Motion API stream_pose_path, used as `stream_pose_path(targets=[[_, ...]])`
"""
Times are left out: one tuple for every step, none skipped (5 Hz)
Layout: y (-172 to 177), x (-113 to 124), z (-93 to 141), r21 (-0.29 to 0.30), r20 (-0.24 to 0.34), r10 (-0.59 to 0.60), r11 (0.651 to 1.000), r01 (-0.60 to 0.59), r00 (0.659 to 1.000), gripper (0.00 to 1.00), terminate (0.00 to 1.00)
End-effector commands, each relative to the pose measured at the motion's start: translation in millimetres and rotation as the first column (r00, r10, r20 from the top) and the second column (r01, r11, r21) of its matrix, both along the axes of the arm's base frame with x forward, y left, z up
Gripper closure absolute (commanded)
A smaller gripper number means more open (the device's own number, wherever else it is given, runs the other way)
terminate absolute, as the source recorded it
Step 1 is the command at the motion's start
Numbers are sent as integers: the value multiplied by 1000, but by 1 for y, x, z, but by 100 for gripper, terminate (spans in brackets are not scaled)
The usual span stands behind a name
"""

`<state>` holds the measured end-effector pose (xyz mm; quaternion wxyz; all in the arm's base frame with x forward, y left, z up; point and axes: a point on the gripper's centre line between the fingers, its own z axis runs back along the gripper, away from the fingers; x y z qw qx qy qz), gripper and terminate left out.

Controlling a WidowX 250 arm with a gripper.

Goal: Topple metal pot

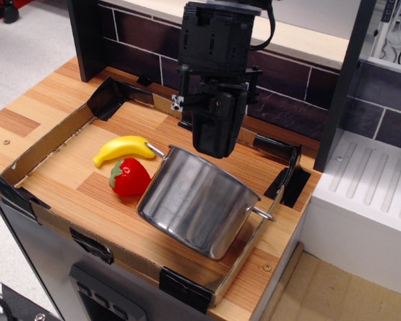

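Lying below and in front of the claw, the metal pot rests tipped on its side on the bench, mouth facing away toward the back wall, side toward camera. Claw hangs just above the pot's upper rim, apparently gripping nothing; how wide it stands, cannot tell.

Toy kitchen: wooden counter, dark tiled backsplash, white sink

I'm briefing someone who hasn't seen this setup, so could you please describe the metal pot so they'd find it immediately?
Look at the wooden counter with the low cardboard tray on it, below the black gripper. In the tray's right half lies the metal pot, tipped over with its side facing the camera. It is shiny steel with wire loop handles, far bigger than the toy banana and strawberry beside it.
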<state>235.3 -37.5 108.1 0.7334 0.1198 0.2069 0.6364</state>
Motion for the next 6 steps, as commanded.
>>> stream_pose_path(targets=[[9, 38, -2, 3, 32, 87, 996, -87, 996, 100, 0], [10, 48, -4, 24, 74, 90, 995, -92, 993, 100, 0], [7, 55, 1, 98, 153, 15, 995, -31, 988, 0, 0], [2, 59, 20, 201, 393, -91, 979, 11, 915, 0, 0], [0, 61, 41, 228, 567, -137, 974, 6, 812, 0, 0], [-1, 57, 57, 212, 613, -157, 977, 30, 774, 0, 0]])
